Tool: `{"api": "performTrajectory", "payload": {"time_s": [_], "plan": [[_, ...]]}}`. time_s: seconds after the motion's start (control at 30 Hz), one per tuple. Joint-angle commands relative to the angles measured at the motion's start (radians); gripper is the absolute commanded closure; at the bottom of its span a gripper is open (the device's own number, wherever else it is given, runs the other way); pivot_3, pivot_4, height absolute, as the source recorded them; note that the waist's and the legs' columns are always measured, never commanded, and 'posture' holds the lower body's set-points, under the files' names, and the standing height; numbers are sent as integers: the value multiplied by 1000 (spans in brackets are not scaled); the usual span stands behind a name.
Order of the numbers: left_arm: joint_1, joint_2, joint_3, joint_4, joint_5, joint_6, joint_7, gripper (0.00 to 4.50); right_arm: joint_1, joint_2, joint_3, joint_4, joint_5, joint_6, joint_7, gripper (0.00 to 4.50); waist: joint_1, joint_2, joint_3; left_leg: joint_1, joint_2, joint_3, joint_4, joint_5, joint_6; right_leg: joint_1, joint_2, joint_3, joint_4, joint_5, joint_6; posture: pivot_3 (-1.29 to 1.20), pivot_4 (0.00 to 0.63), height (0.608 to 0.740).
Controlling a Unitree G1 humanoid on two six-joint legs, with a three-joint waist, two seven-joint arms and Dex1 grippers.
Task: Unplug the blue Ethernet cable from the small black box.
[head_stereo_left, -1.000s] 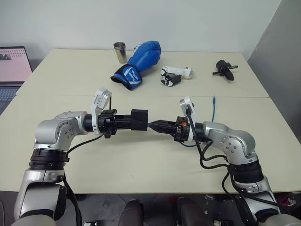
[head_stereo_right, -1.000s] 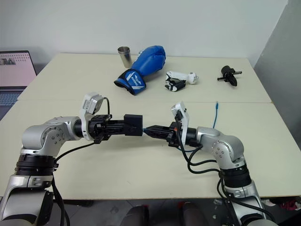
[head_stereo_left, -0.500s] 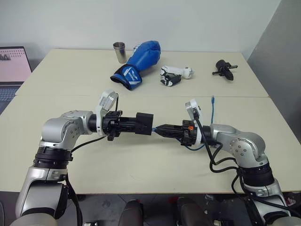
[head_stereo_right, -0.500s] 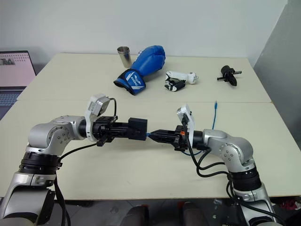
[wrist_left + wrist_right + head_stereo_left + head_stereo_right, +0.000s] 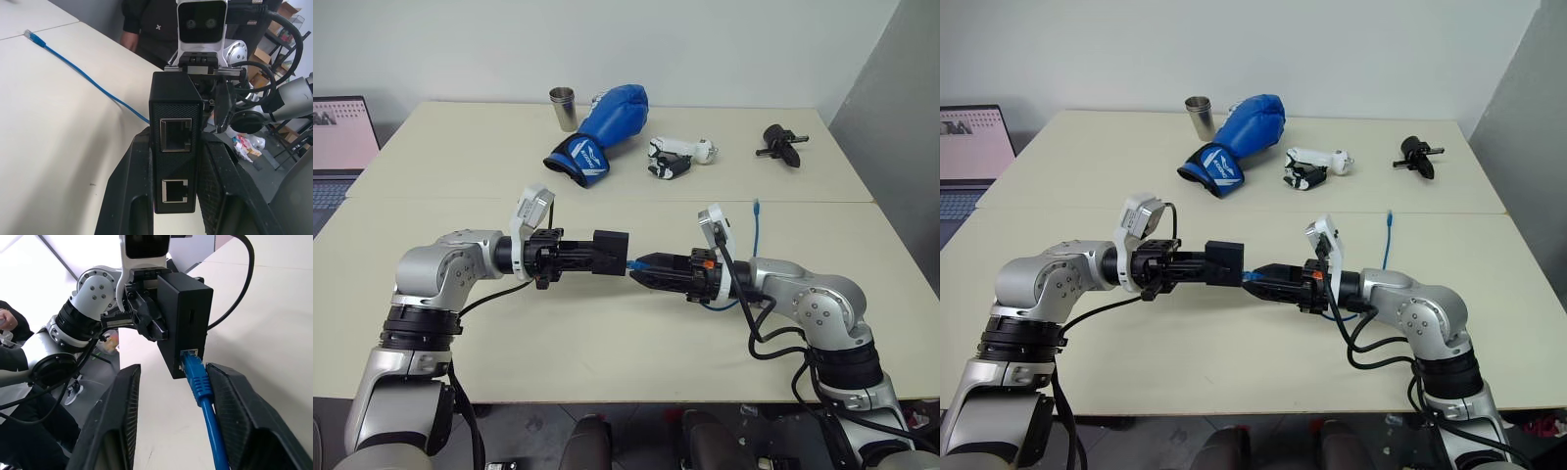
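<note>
I hold the small black box (image 5: 610,251) level above the table, my left gripper (image 5: 597,257) shut on it. In the left wrist view the box (image 5: 175,122) sits between the fingers (image 5: 129,186) and shows two ports on its near face. The blue Ethernet cable (image 5: 195,377) is plugged into the box's other side (image 5: 188,318). My right gripper (image 5: 640,266) faces the box from the right, its fingers (image 5: 122,411) open on either side of the plug. The rest of the cable (image 5: 754,230) trails over the table to a free plug.
A blue boxing glove (image 5: 602,127), a metal cup (image 5: 563,108), a white controller (image 5: 675,157) and a black knobbed tool (image 5: 781,144) lie at the back of the table. A laptop (image 5: 337,147) stands at the far left. A person in dark clothes (image 5: 146,24) stands nearby.
My right gripper's fingers, shut on the plug before, have spread apart around it. The box stays in my left gripper and the cable is still plugged in.
</note>
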Motion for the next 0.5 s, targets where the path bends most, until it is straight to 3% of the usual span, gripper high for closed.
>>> {"api": "performTrajectory", "payload": {"time_s": [0.03, 0.5], "plan": [[3, 14, 19, -39, -18, 7, -14, 3716, -6, 3, 4, -21, -4, -24, 8, 2394, 0, 0, 0, 0, 0, 0, 0, 0, 0, 0, 0, 0, 0, 0, 0, 0, 150, 740], [-2, 8, 22, -55, -27, 24, -8, 3716, -10, 15, 31, 34, -18, -30, 39, 2394, 0, 0, 0, 0, 0, 0, 0, 0, 0, 0, 0, 0, 0, 0, 0, 0, 150, 740]]}}
